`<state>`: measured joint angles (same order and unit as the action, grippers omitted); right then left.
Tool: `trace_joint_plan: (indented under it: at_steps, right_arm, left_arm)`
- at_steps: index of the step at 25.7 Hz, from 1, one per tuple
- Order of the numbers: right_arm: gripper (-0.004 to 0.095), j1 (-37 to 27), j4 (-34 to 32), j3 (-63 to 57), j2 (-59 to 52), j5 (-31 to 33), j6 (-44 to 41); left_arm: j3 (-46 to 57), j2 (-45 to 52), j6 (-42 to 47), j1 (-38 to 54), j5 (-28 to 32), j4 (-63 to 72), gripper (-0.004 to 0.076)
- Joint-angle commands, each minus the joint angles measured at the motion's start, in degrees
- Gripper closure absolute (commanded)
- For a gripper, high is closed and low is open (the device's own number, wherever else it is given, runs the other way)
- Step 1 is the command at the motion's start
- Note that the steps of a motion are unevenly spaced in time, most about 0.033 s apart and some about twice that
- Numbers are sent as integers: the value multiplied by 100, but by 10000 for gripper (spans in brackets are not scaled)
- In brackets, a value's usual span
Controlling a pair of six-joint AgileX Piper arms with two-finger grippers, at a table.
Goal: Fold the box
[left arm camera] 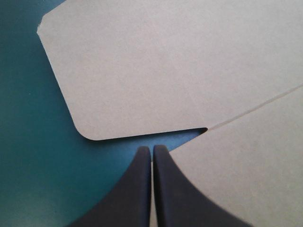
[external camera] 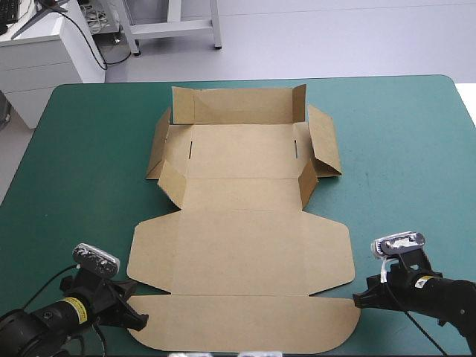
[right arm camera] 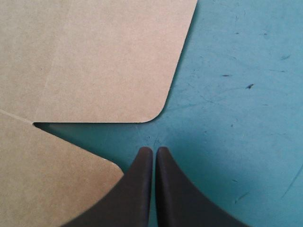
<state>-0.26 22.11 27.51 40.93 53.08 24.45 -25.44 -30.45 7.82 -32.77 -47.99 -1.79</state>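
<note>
The brown box (external camera: 242, 230) lies as a cut sheet in the middle of the teal-green table. Its far walls are raised and the near lid panels lie flat. My left gripper (external camera: 137, 320) sits low at the sheet's near left corner, shut, its tip pointing into the notch between two flaps. In the left wrist view that gripper (left arm camera: 152, 149) stands over the box (left arm camera: 180, 71) edge. My right gripper (external camera: 359, 300) rests at the near right notch, shut. From the right wrist, the gripper (right arm camera: 154, 150) is a little short of the box (right arm camera: 90, 56) and touches no board.
Bare teal-green cover (external camera: 401, 149) stretches on both sides of the sheet. White furniture (external camera: 44, 52) stands beyond the table's far left corner.
</note>
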Motion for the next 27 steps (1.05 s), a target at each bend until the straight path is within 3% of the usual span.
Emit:
trace_joint_plan:
  at_steps: [1, 3, 7, 8, 10, 19, 27]
  right_arm:
    - [807, 21, 160, 196, -13, -121, 88]
    - [714, 21, 165, 196, -13, -121, 88]
    - [411, 21, 248, 196, -13, -121, 88]
    - [298, 21, 331, 196, -13, -121, 88]
    - [196, 21, 374, 196, -13, -112, 12]
    - [187, 21, 374, 209, -13, 108, -203]
    - [189, 21, 374, 1066, -13, 1323, -836]
  left_arm:
    - [-143, -50, 38, -3, 292, 1, 732]
    - [-143, -50, 38, -3, 292, 1, 732]
    - [-143, -50, 38, -3, 292, 1, 732]
    - [-143, -50, 38, -3, 292, 1, 732]
    - [-143, -50, 38, -3, 292, 1, 732]
    - [-143, -50, 38, -3, 292, 1, 732]
    - [-143, -50, 38, -3, 292, 1, 732]
